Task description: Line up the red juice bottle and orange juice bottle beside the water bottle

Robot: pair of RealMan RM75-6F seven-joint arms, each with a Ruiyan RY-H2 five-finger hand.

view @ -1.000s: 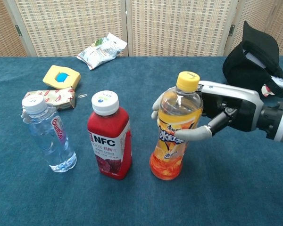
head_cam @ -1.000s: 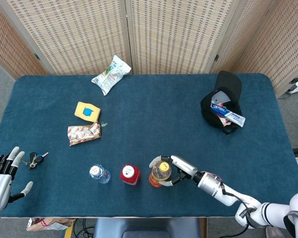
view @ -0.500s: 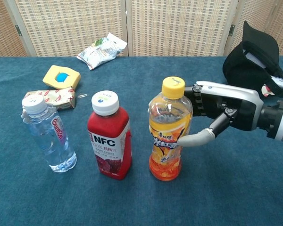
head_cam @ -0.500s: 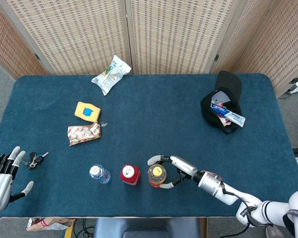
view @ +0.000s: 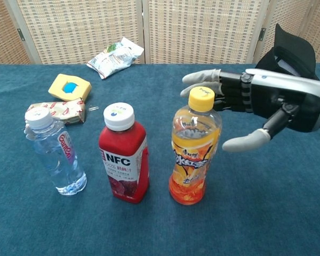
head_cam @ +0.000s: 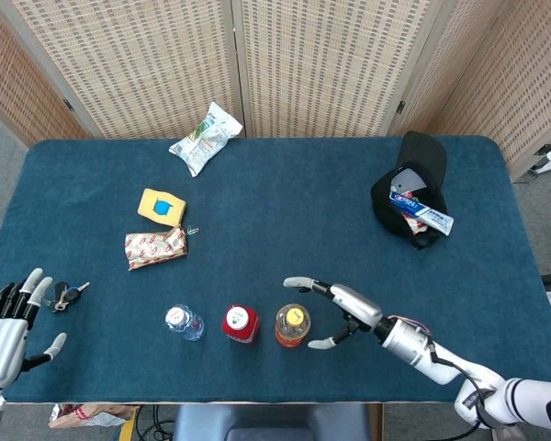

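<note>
Three bottles stand upright in a row near the table's front edge: a clear water bottle on the left, a red juice bottle in the middle, an orange juice bottle with a yellow cap on the right. My right hand is just right of the orange bottle, fingers spread and apart from it, holding nothing. My left hand lies open at the table's front left corner, seen only in the head view.
A yellow box, a red-and-white packet and a snack bag lie at the back left. Keys rest by my left hand. A black cap sits at the right.
My right hand has let go of the orange juice bottle, opened and drawn back to the right. The bottle, tilted a second ago, now stands upright beside the red one.
</note>
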